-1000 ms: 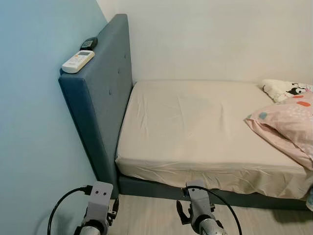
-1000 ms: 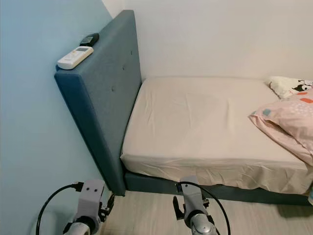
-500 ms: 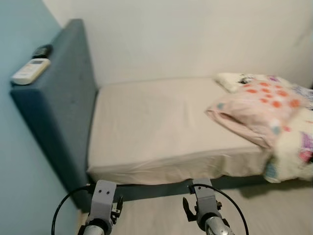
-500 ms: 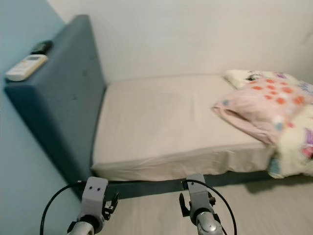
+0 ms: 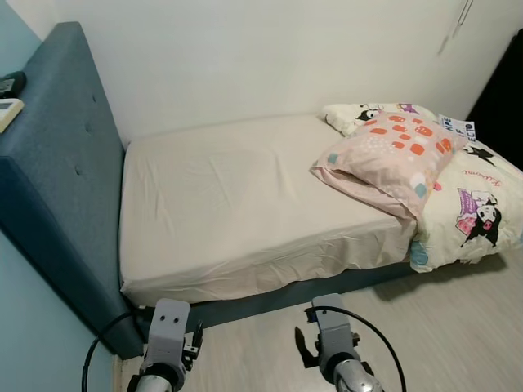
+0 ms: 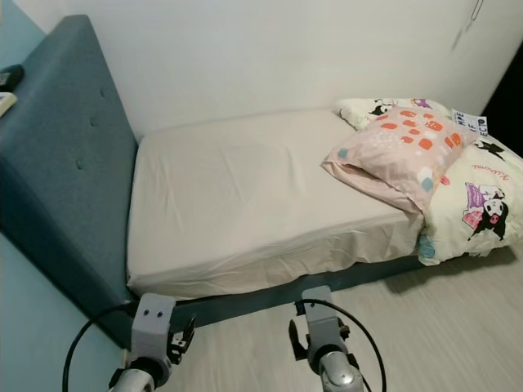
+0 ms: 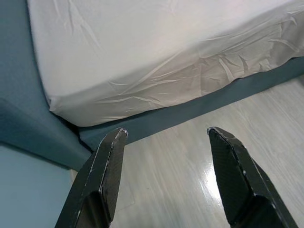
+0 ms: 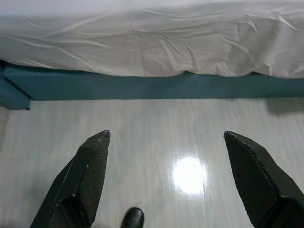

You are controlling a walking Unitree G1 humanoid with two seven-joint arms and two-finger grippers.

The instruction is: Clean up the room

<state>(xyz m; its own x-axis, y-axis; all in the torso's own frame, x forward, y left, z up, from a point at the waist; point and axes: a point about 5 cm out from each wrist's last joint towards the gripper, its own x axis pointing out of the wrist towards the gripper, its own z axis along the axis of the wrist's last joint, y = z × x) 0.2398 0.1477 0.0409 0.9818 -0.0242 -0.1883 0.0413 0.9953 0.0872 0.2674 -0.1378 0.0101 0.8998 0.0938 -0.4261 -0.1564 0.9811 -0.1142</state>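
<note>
A bed with a cream sheet (image 5: pixel 237 204) stands before me, its blue headboard (image 5: pixel 57 188) on the left. A pink pillow with orange spots (image 5: pixel 384 159) lies across the bed's right part, partly on a cream quilt with cartoon figures (image 5: pixel 474 204) that hangs over the side. My left gripper (image 7: pixel 166 133) is open and empty, low over the floor by the bed's blue base (image 7: pixel 190 111). My right gripper (image 8: pixel 166 135) is open and empty too, over the pale floor (image 8: pixel 156 123). Both arms, left (image 5: pixel 167 339) and right (image 5: pixel 328 347), hang low in front of the bed.
A white remote (image 5: pixel 8 110) and a dark one (image 5: pixel 11 82) lie on top of the headboard. A second cartoon pillow (image 5: pixel 359 114) sits against the white wall. Light wood floor (image 5: pixel 458 327) runs along the bed to the right. A dark opening (image 5: pixel 502 90) is at far right.
The camera has turned right: the headboard and remotes slid to the left edge, and the pillow and cartoon quilt came fully into view. Both arms stay low and open.
</note>
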